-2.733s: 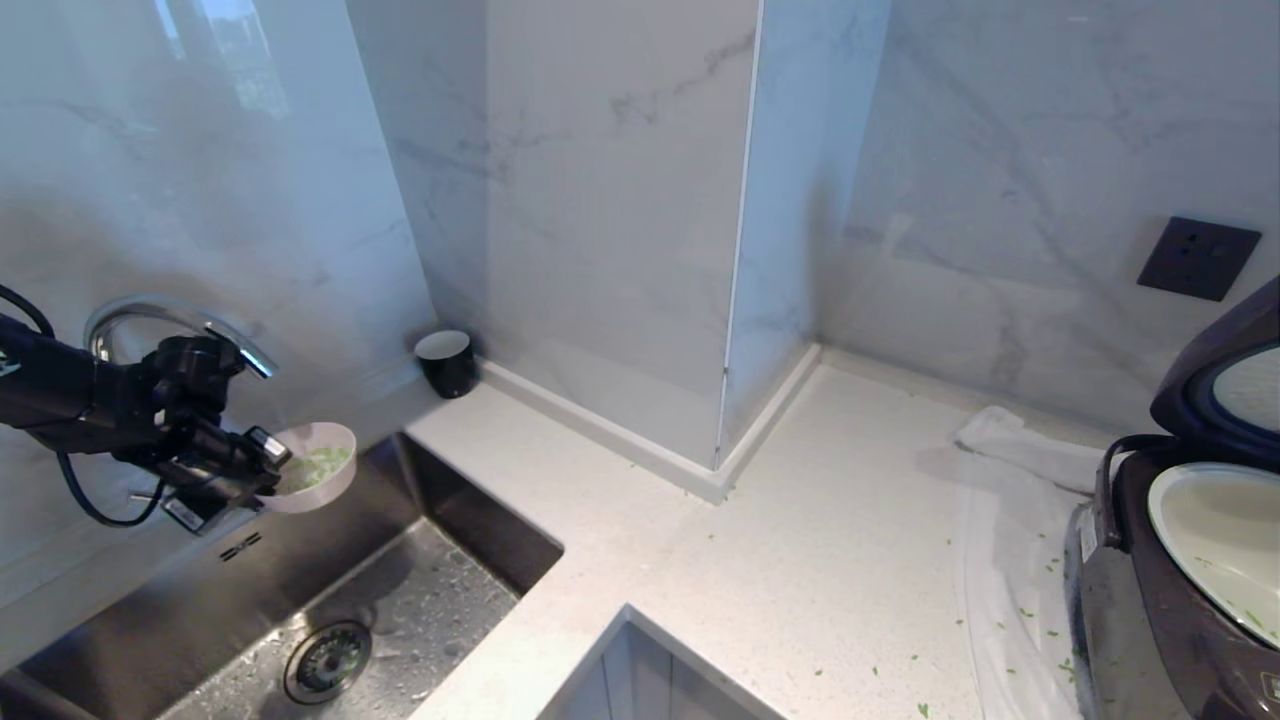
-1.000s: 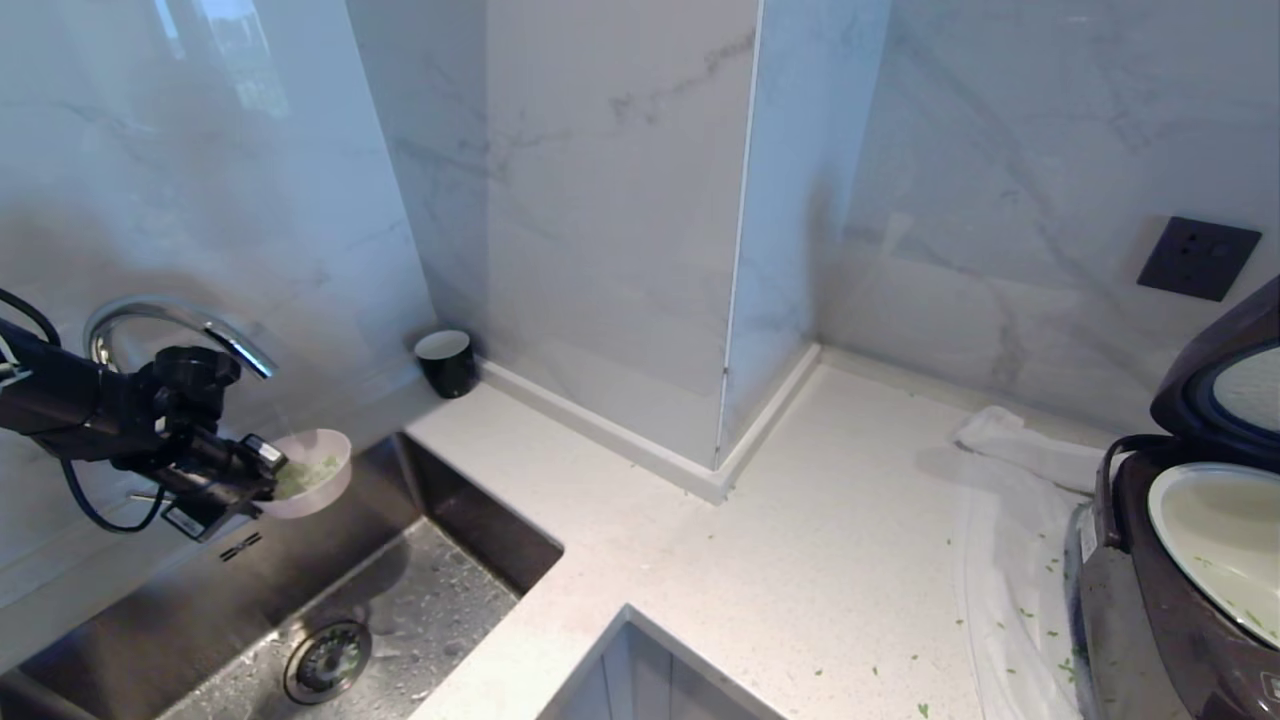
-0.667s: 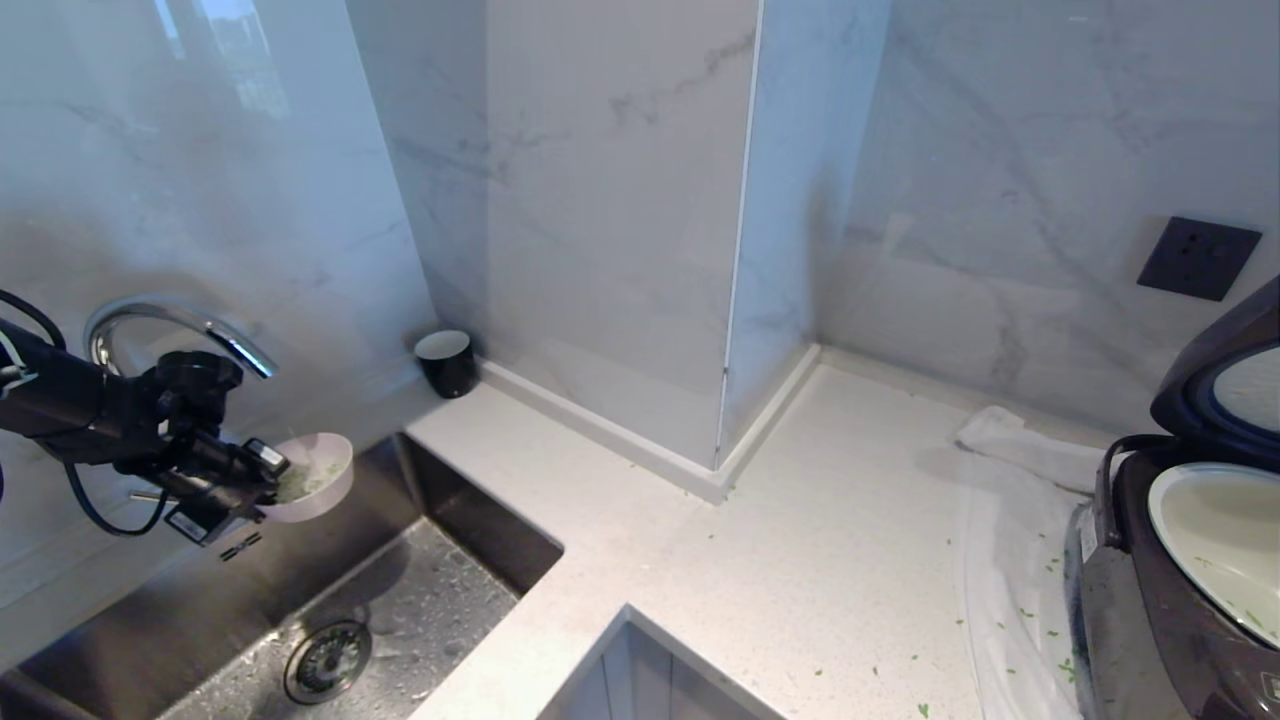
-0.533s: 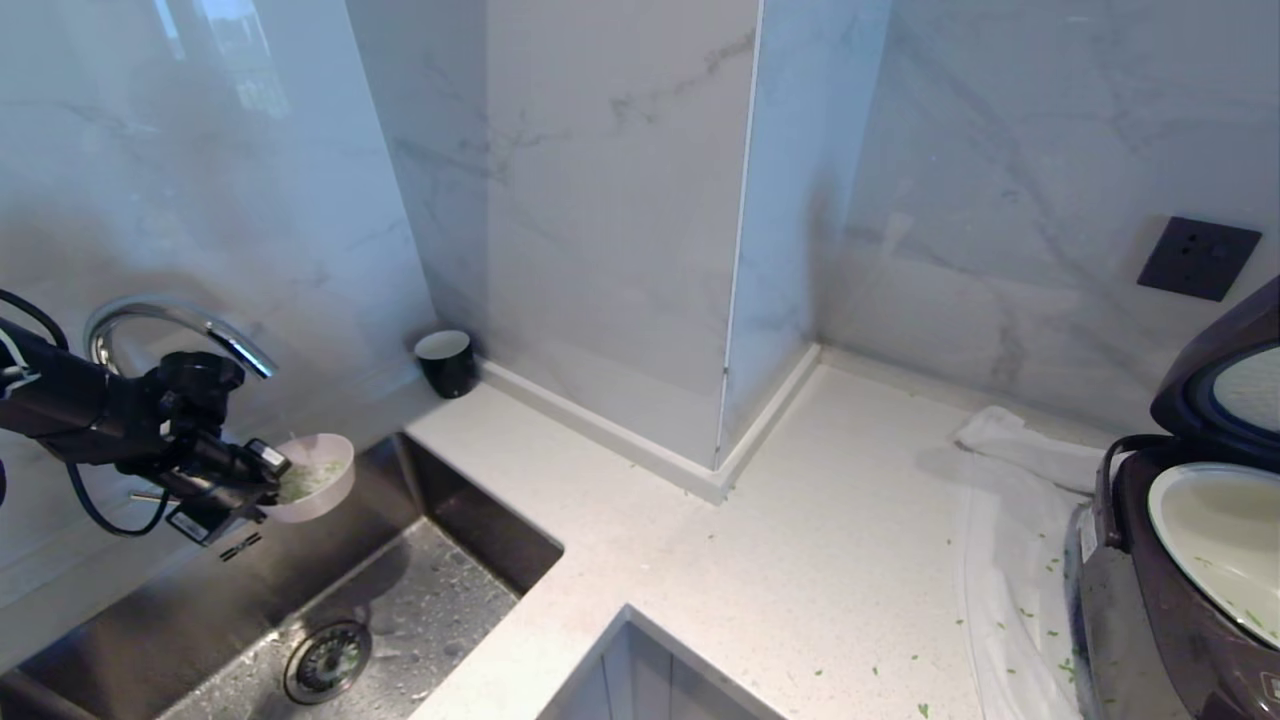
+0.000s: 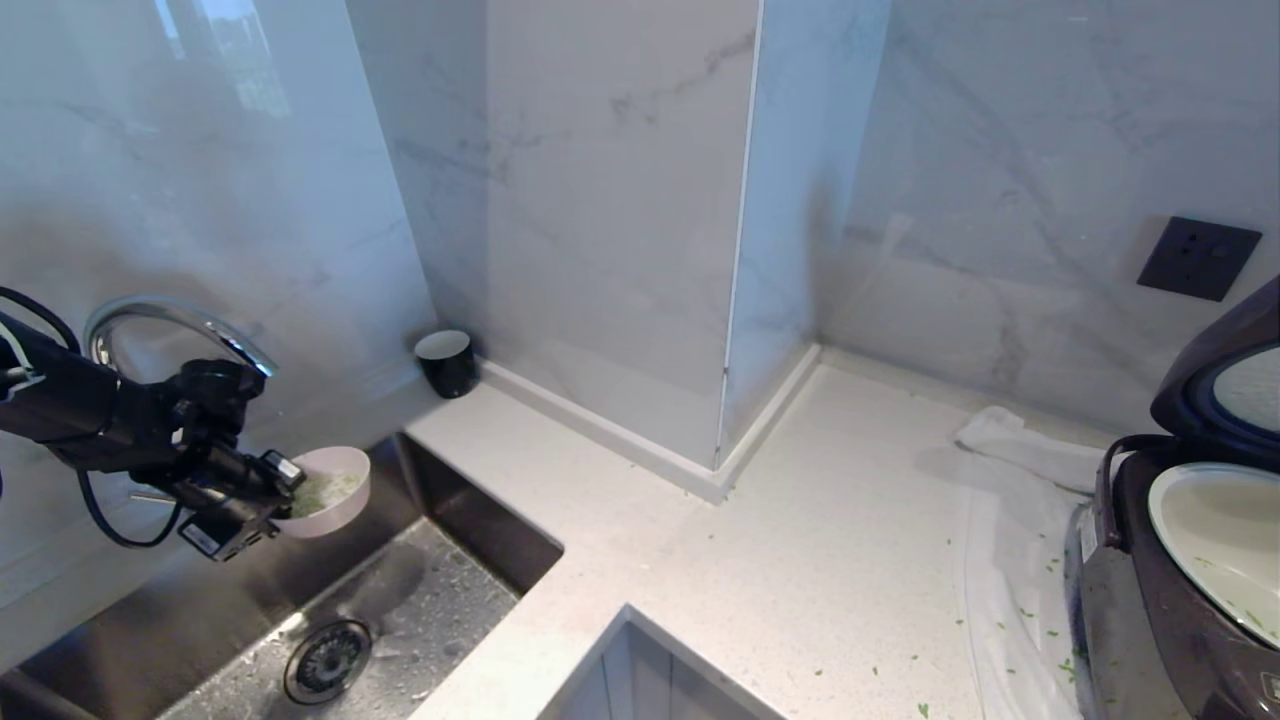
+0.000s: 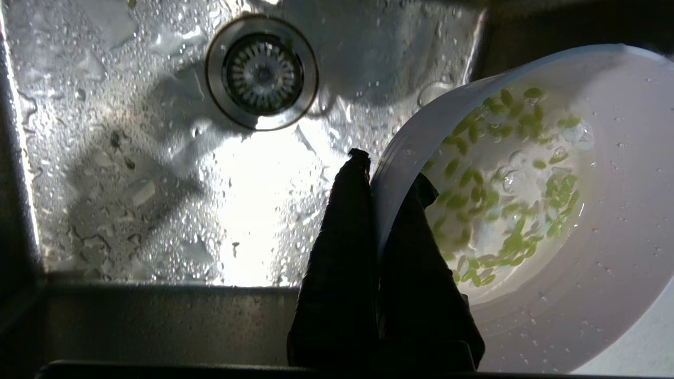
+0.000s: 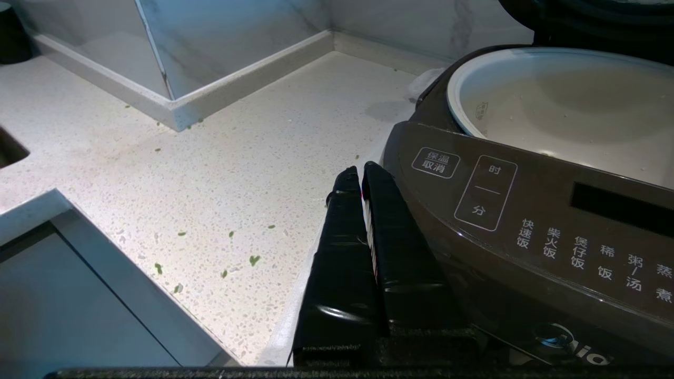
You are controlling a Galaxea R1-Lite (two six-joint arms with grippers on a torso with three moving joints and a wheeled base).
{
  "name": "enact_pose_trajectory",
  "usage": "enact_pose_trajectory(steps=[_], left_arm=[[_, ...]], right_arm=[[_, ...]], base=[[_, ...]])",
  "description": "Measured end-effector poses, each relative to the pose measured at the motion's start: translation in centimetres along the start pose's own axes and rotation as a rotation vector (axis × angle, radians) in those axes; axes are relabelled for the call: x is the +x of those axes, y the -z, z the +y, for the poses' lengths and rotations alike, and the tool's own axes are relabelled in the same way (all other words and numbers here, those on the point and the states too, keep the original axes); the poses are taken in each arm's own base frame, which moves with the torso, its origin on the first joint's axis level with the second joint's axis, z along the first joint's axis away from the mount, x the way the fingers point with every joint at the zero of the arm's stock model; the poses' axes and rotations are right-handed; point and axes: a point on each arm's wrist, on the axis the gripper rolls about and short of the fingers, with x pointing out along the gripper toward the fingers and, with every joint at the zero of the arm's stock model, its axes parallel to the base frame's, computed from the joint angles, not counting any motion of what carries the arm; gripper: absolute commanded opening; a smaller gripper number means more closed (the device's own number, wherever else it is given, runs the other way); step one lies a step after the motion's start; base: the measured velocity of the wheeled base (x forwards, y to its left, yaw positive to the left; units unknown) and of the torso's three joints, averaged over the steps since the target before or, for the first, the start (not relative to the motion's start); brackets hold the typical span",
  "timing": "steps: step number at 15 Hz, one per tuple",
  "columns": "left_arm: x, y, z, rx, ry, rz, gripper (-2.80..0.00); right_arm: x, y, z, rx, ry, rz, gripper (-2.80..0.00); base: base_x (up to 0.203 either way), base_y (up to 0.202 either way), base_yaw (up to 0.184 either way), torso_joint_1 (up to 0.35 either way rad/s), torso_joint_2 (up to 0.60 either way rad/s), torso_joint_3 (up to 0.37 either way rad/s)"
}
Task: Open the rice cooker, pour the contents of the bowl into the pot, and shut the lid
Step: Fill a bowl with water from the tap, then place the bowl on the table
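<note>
I have the left gripper [image 5: 285, 480] clamped on the bowl [image 5: 335, 492] rim, over the sink [image 5: 420, 610] at far left. The pot [image 5: 1215, 540] lies far right, beside my idle right gripper [image 7: 359, 176], fingers together.

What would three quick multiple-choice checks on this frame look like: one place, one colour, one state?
1. Where is the bowl?
A. over the sink
B. on the counter
C. inside the cooker

2. What colour are the contents?
A. red
B. green
C. brown

3. How is the lid?
A. shut
B. removed
C. raised open

Answers:
1 A: the left claw pinches the bowl by its rim above the sink.
2 B: the contents are green bits in water.
3 C: the lid stands up behind the bare pot of the rice cooker.
</note>
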Motion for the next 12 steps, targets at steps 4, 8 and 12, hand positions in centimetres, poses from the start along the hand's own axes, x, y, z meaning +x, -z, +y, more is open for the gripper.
enact_pose_trajectory(steps=[4, 8, 12], left_arm=[[-1.4, 2.9, -0.5, 0.06, 0.011, 0.046, -2.8], [-4.5, 6.0, -1.5, 0.142, 0.06, 0.067, -2.8], [-7.1, 11.3, -3.6, 0.302, 0.133, 0.117, -2.8]], right_arm=[[0.0, 0.0, 0.0, 0.0, 0.0, 0.0, -2.8], [0.0, 0.0, 0.0, 0.0, 0.0, 0.0, -2.8], [0.0, 0.0, 0.0, 0.0, 0.0, 0.0, -2.8]], base=[[0.0, 0.0, 0.0, 0.0, 0.0, 0.0], [0.0, 0.0, 0.0, 0.0, 0.0, 0.0], [0.0, 0.0, 0.0, 0.0, 0.0, 0.0]])
